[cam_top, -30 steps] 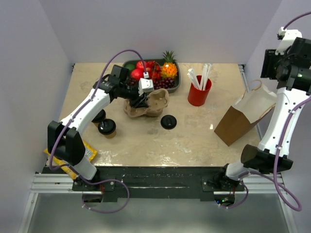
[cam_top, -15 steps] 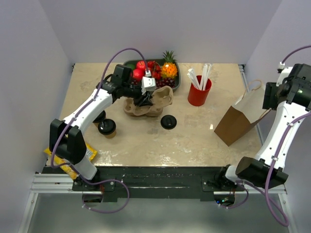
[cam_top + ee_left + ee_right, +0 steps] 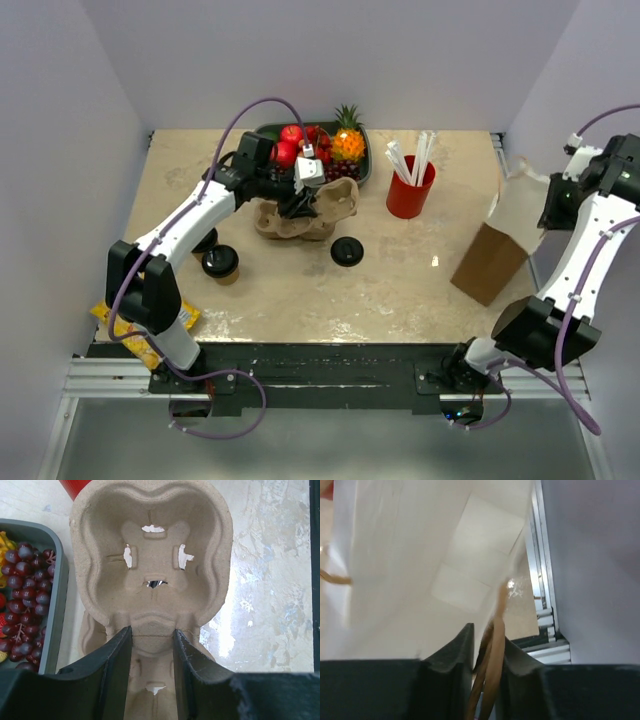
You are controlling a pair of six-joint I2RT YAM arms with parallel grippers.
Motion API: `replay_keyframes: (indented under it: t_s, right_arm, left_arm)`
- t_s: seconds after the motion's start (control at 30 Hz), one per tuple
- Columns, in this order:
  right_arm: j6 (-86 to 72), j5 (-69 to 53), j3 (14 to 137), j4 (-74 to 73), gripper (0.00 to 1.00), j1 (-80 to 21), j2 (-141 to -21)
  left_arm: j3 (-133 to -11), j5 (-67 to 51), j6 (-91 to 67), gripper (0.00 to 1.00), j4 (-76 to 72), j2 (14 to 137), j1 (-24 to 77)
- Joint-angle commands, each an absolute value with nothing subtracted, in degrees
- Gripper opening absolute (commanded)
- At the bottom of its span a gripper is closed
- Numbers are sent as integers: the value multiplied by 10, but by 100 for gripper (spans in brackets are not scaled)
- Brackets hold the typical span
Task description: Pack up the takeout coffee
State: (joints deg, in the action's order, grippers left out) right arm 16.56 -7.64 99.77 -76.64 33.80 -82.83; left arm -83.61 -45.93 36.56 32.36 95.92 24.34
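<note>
A kraft coffee cup with a black lid (image 3: pixel 220 262) stands at the left. A second one (image 3: pixel 205 240) is half hidden behind my left arm. My left gripper (image 3: pixel 300 197) is shut on the middle ridge of the tan cardboard cup carrier (image 3: pixel 318 208). In the left wrist view the gripper (image 3: pixel 151 632) straddles that ridge of the carrier (image 3: pixel 150 555). My right gripper (image 3: pixel 553 203) is shut on the twisted handle (image 3: pixel 492 630) of the brown paper bag (image 3: pixel 500 245). The bag stands tilted at the right edge and fills the right wrist view (image 3: pixel 420 555).
A round black lid (image 3: pixel 347 251) lies mid-table; I cannot tell if a cup is under it. A red cup of white straws (image 3: pixel 410 188) and a grey fruit tray (image 3: pixel 362 178) stand at the back. A yellow packet (image 3: pixel 110 318) lies at the near left corner.
My right arm came down to the bag, closed on its handle and pulled the bag more upright. My left gripper shifted slightly to the right.
</note>
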Motion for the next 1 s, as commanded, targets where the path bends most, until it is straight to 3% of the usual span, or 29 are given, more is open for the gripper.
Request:
replay_keyframes:
  t_s: [0.0, 0.07, 0.2, 0.5, 0.73, 0.87, 0.97]
  right_arm:
    - [197, -169, 1084, -778, 16, 338, -825]
    - [210, -178, 1092, -781, 7, 330, -820]
    - [243, -185, 1076, -791, 0, 295, -792]
    - [287, -198, 1059, -797, 0, 97, -719]
    - [359, -267, 1019, -780, 0, 57, -717]
    - [407, -333, 983, -801, 0, 56, -715]
    - [403, -381, 949, -787, 0, 52, -701]
  left_arm:
    - [-865, -486, 359, 31, 320, 958, 248]
    - [-867, -490, 356, 31, 322, 955, 250]
    - [-871, -506, 337, 30, 309, 946, 254]
    - [-889, -564, 179, 30, 152, 866, 257]
    - [-970, -511, 68, 26, 30, 842, 280]
    - [-974, -425, 34, 16, -18, 809, 320]
    - [-962, -408, 39, 18, -48, 790, 356]
